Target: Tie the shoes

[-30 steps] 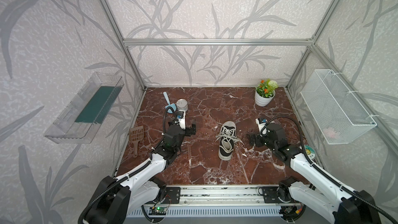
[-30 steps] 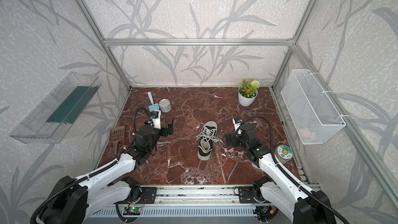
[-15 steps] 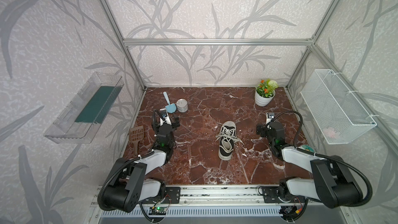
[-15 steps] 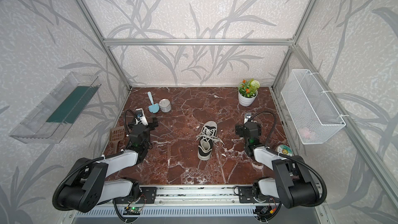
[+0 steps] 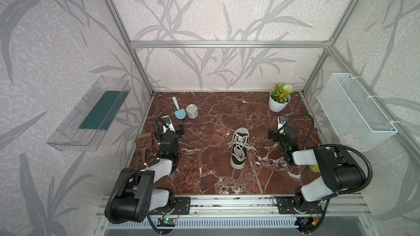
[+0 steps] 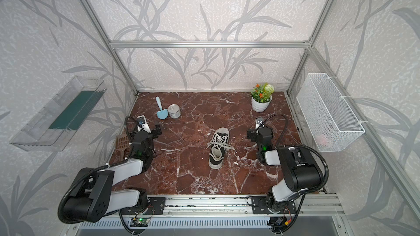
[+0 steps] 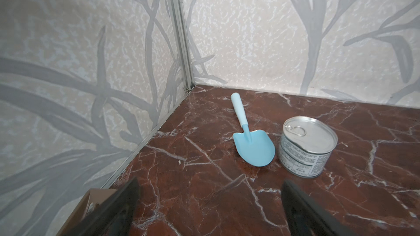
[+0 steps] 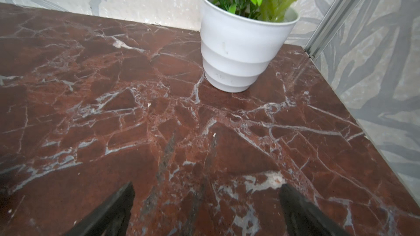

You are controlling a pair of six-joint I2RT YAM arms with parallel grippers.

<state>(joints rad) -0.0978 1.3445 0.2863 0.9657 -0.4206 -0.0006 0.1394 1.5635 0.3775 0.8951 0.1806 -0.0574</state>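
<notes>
The shoe [image 5: 239,148] [image 6: 218,148] is a black low-top sneaker with a white sole, lying mid-floor with its toe toward the back wall. Its white laces [image 5: 241,144] spread loosely over the tongue and spill to both sides. My left gripper [image 5: 170,130] [image 6: 148,130] hovers open far to the shoe's left. The right gripper [image 5: 280,133] [image 6: 259,133] hovers open to its right. Both wrist views show bare marble between the open gripper [image 7: 210,200] fingers. Neither shows the shoe.
A blue trowel [image 5: 178,110] [image 7: 252,146] and a tin can [image 5: 192,111] [image 7: 309,146] lie ahead of the left gripper. A white plant pot [image 5: 279,102] [image 8: 238,48] stands back right. A brown scoop [image 5: 143,143] lies by the left wall. A wire basket [image 5: 354,112] hangs on the right wall.
Both arms have folded back from beside the shoe, and the grippers have drawn outward toward the side walls. The shoe has not moved. Both grippers stayed open.
</notes>
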